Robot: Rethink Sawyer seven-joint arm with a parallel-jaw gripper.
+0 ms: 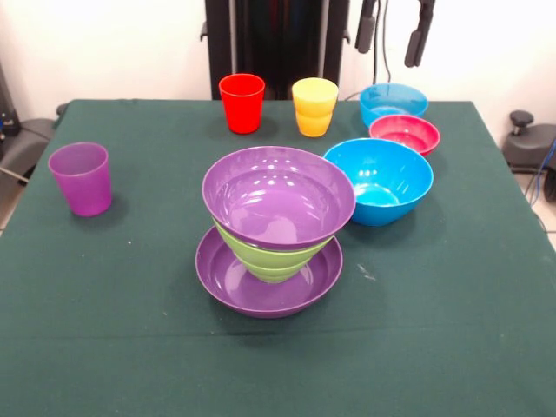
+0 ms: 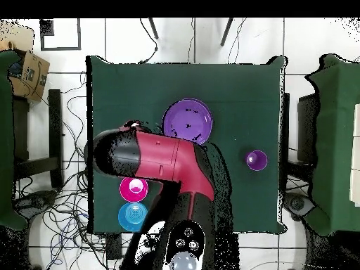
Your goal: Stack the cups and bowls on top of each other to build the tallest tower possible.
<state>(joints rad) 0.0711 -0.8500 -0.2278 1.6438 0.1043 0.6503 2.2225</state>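
Purple, lime green and purple again — the tower (image 1: 276, 228) stands near the middle of the green-clothed table (image 1: 104, 330). Its base is a shallow-looking purple bowl (image 1: 261, 291) resting upright on the cloth; a lime green bowl (image 1: 271, 261) sits inside it, and a second large purple bowl (image 1: 278, 195) sits on top, open side up, its rim wider than the green one beneath.

Just to the right in the front view, close to the tower's top bowl, the large blue bowl (image 1: 380, 180) rests on the table, not on the stack. Behind it lie the small red bowl (image 1: 405, 134) and the light blue bowl (image 1: 393, 102), close together. The red cup (image 1: 241, 102) and the yellow-orange cup (image 1: 314, 106) stand upright side by side at the far edge; the purple cup (image 1: 81, 178) stands alone, well apart, at the left.

At the top edge the gripper (image 1: 395, 30) hangs high above the large blue bowl — its two dark fingers (image 1: 420, 35) set clearly apart, holding nothing. From overhead, the red and black arm (image 2: 158, 160) covers much of the table.
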